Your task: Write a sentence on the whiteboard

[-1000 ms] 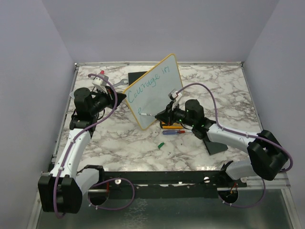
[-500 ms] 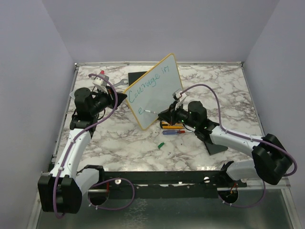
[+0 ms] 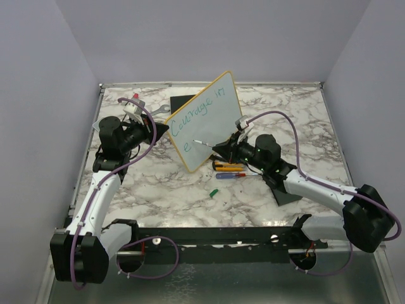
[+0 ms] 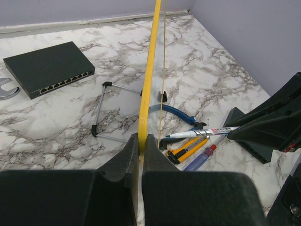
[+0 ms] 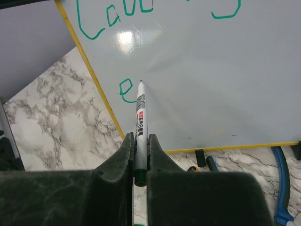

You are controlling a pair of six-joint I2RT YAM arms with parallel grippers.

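The whiteboard (image 3: 212, 126), white with a yellow rim, stands tilted on edge mid-table. The sentence (image 3: 196, 113) reads "Courage in" in teal, with a lone "e" (image 5: 126, 90) on the line below. My left gripper (image 3: 163, 128) is shut on the board's left rim, seen edge-on in the left wrist view as a yellow strip (image 4: 149, 70) between my fingertips (image 4: 140, 140). My right gripper (image 3: 223, 147) is shut on a white marker (image 5: 140, 117). The marker's tip sits at the board just right of the "e".
A black network switch (image 3: 179, 102) and a wrench (image 3: 157, 109) lie behind the board. A yellow utility knife (image 3: 224, 167), a screwdriver (image 3: 234, 175) and blue pliers (image 4: 176, 113) lie by its foot. A green cap (image 3: 213, 192) lies nearer. A black wedge (image 3: 286, 193) sits under my right arm.
My right gripper has finished the "e" on the second line and carried the marker tip up and to the right. The left gripper and the board have stayed still.
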